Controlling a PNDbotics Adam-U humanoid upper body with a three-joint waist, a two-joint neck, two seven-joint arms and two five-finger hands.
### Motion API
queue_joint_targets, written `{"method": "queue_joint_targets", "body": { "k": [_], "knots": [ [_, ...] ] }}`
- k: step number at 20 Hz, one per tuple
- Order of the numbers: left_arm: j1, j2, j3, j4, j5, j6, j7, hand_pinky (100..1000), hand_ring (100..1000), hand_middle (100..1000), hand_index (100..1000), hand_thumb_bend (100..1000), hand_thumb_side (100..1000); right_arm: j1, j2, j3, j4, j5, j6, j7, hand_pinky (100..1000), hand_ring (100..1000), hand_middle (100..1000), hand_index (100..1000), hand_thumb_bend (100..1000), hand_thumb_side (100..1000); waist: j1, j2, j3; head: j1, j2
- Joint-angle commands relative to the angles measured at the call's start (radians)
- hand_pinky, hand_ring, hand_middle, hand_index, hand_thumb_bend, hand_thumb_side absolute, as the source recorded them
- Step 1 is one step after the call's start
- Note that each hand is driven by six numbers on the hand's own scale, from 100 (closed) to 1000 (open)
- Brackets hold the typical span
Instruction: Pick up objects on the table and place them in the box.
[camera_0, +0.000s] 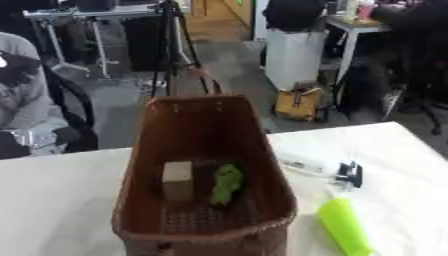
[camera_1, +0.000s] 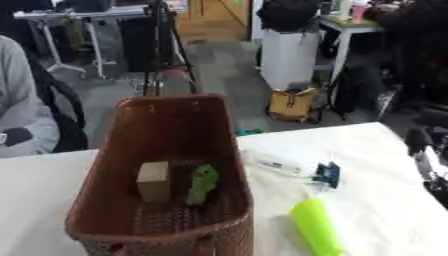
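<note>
Right hand (camera_1: 430, 160) at surface's right edge, fingers unreadable from here; yellow-green tube (camera_1: 316, 227) lies beside the basket (camera_1: 227, 150) — I risk rolling it off when reaching.

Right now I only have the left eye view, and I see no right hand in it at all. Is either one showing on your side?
Observer: Yes. The right hand shows at the right edge of the right eye view, over the right side of the table.
Operator: Is it near the lime tube?
Observer: No. It is apart from the lime tube, further back and to the right, about level with the small black and blue thing.
Operator: And the left hand?
Observer: The left hand shows at the left edge of both views.
</note>
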Motion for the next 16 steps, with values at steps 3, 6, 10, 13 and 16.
{"method": "queue_joint_targets", "body": {
  "k": [3, 6, 10, 13, 16],
  "knots": [
    [0.072, -0.074, 0.077, 0.013, 0.097, 0.023, 0.123, 631, 615, 623, 785, 852, 428, -0.012, -0.017, -0.009, -0.01, 0.0, 0.0, -0.005, 536, 601, 717, 806, 349, 637, -0.002, -0.007, 0.017, 0.003, -0.007],
    [0.097, -0.099, 0.084, 0.026, 0.132, 0.017, 0.144, 632, 614, 623, 787, 847, 437, -0.016, -0.019, -0.007, -0.01, -0.001, 0.0, -0.003, 537, 601, 717, 806, 350, 637, -0.002, -0.008, 0.021, 0.005, -0.004],
    [0.114, -0.115, 0.074, 0.018, 0.147, -0.001, 0.126, 634, 613, 622, 786, 844, 438, -0.021, -0.022, -0.004, -0.011, -0.002, 0.0, -0.002, 537, 601, 717, 806, 351, 637, -0.003, -0.009, 0.026, 0.001, 0.005],
    [0.114, -0.125, 0.069, 0.005, 0.145, -0.008, 0.111, 633, 612, 621, 785, 842, 436, -0.021, -0.023, -0.004, -0.012, -0.002, 0.0, -0.004, 537, 601, 717, 806, 352, 636, -0.005, -0.01, 0.028, -0.006, 0.002],
    [0.115, -0.127, 0.068, -0.001, 0.143, -0.007, 0.108, 633, 612, 621, 785, 842, 436, -0.021, -0.023, -0.004, -0.012, -0.002, 0.001, -0.005, 537, 601, 717, 806, 352, 636, -0.006, -0.01, 0.029, -0.008, 0.0]
  ]
}}
